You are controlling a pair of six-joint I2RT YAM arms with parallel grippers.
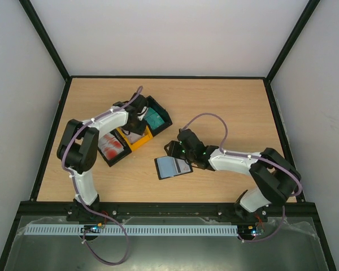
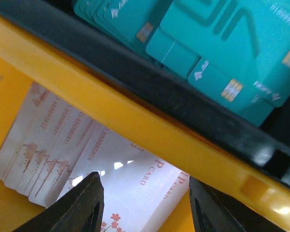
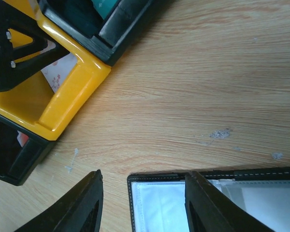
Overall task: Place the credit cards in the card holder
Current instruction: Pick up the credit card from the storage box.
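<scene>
The card holder lies open on the table, pale pocket face up. My right gripper is low over its corner, jaws apart: one finger stands over the holder, the other over bare wood. My left gripper is down inside the yellow bin. Its jaws are apart either side of the top grey-white credit card, and yellow shows between the card's edge and the right finger. Several more grey-white cards fan out beside it. Teal credit cards fill the neighbouring black bin.
A second black bin holding red-and-white cards sits to the left of the yellow one. The three bins stand side by side in a slanted row. The yellow bin's wall and a black bin's rim cross close ahead of my left fingers.
</scene>
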